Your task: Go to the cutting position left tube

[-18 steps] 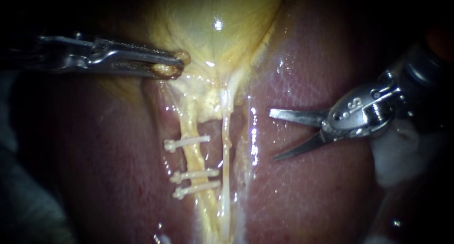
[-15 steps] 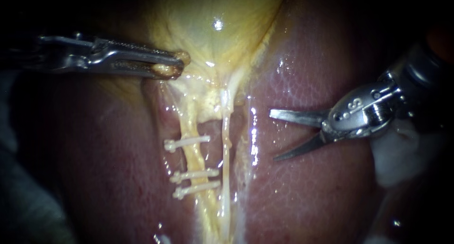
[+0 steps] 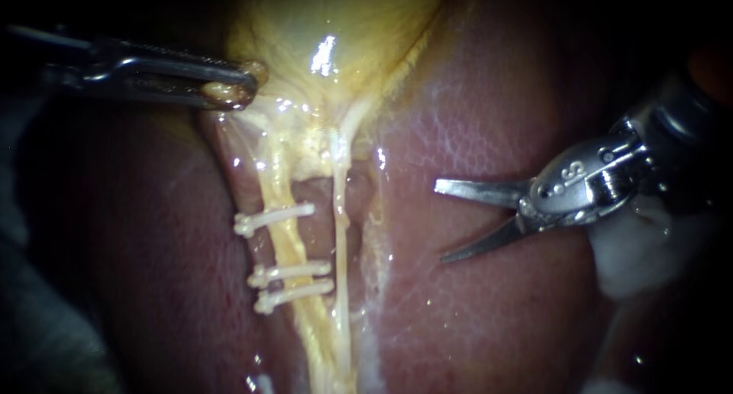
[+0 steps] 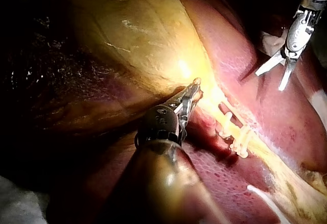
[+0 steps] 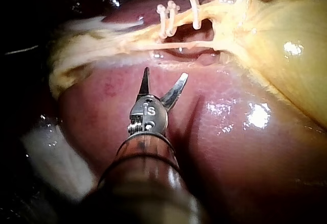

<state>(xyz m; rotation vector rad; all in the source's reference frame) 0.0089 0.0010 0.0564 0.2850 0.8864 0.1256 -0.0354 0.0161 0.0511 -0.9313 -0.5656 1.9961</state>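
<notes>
Three white clips [image 3: 282, 260] cross the left tube [image 3: 284, 245] in the endoscope view: one nearer the gallbladder [image 3: 336, 27], two close together farther off, with a bare stretch between. The left instrument [image 3: 229, 95] has its jaws closed on a fold at the gallbladder's lower edge, which looks to hold the tube stretched. The right instrument [image 3: 440, 221] hovers over the liver [image 3: 473, 310], well apart from both tubes, its two blades spread wide and holding nothing. A thinner right tube [image 3: 338, 234] lies between those blades and the clipped one.

From the left wrist, the left instrument [image 4: 191, 94] pinches yellow tissue, the clips [image 4: 234, 134] just beyond it.

From the right wrist, the open blades of the right instrument [image 5: 165, 73] point toward the tubes, the thin right tube [image 5: 173, 45] nearer, the left tube [image 5: 183, 22] behind it.

A good approach would likely carry the blades, still spread, across the thin tube without snagging it. They should settle crosswise around the bare stretch, clear of every clip.
</notes>
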